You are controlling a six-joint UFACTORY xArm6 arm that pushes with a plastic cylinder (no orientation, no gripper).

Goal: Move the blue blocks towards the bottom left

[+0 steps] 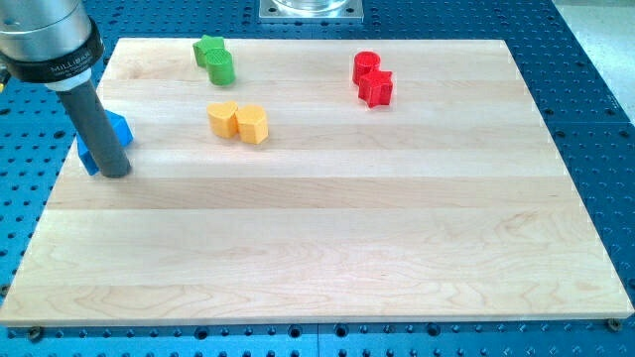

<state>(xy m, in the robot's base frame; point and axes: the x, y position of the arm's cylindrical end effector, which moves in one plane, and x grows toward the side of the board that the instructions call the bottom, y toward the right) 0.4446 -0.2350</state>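
Note:
Blue blocks (pixel 117 130) lie at the view's left edge of the wooden board (pixel 327 248), mostly hidden behind the rod; their shapes and number cannot be made out. A sliver of blue also shows left of the rod. My tip (pixel 115 173) rests on the board directly in front of the blue blocks, touching or nearly touching them.
Two green blocks (pixel 214 59) sit at the view's top left. A yellow heart and a second yellow block (pixel 239 121) sit right of the blue ones. Two red blocks (pixel 372 79) sit at the top, right of centre. A blue perforated table surrounds the board.

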